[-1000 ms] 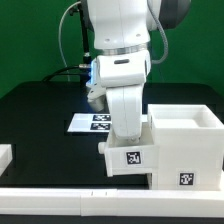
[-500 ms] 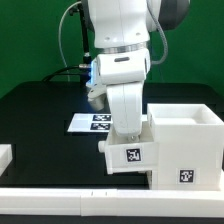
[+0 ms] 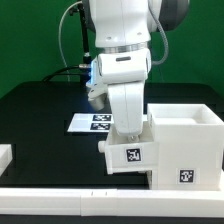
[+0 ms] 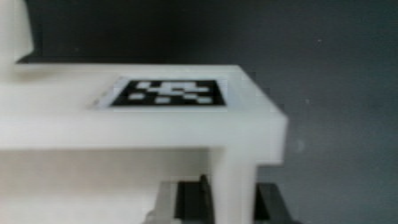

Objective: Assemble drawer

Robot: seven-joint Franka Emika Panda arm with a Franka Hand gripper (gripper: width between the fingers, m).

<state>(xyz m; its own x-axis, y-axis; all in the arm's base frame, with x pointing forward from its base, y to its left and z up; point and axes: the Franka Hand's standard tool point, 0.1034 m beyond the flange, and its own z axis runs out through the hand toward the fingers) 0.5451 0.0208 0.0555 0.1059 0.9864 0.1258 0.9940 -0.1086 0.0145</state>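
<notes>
One arm is all we have in shot, and it stands right over the work, its white wrist dropping down onto the tray [image 3: 130, 154] near the front of the black table [image 3: 40, 110]. We see that tray, a small white box with a square tag on its front face, sitting tight against the casing [image 3: 185, 150], the big hollow cube on the exterior view's right, which carries its own tag low on the front. We can tell from here that the tray sits only partway into the casing. In the wrist view we look down on the tray with a tag on its outer face, and the gripper [image 4: 228, 195] has its dark fingers [image 4: 187, 200] pinched hard together on the thin white wall of the tray. Behind the arm we spot the marker board [image 3: 85, 122] lying flat on the table, and the long white rail [image 3: 100, 196] runs along the front edge
</notes>
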